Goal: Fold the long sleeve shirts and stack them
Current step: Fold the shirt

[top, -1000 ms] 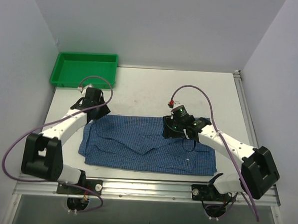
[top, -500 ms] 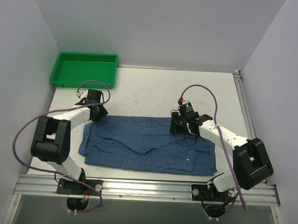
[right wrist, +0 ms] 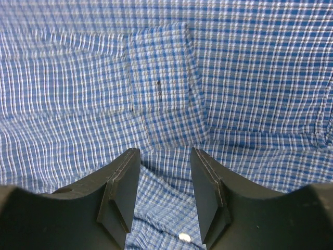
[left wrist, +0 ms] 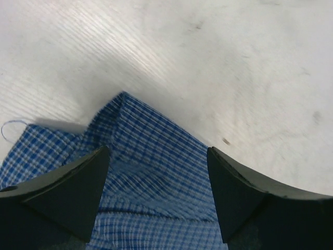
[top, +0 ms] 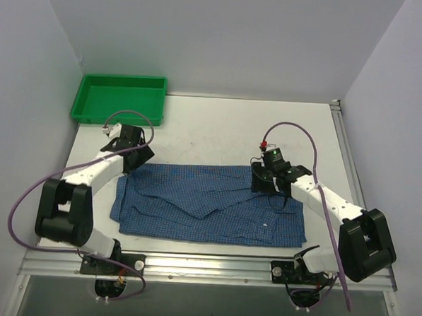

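Seen from above, the blue checked shirt (top: 208,204) lies spread flat across the near half of the desk (top: 219,130). The green tray (top: 118,100) sits at the far left corner, well apart from it. The left wrist view shows the left hand (left wrist: 156,156) with its fingers wide apart over the shirt's far corner, where a loose thread (left wrist: 10,127) trails. In the right wrist view, the right hand (right wrist: 165,156) is open above a stitched rectangular panel (right wrist: 164,88) and a white button (right wrist: 183,237)

- Robotics lab test cell: plain pale walls (top: 217,38) box in a white table (top: 212,130).
- Aluminium rail (top: 205,266) at 6 o'clock anchors two cabled robot arms (top: 90,174); green tray (top: 118,100) at 10 o'clock.
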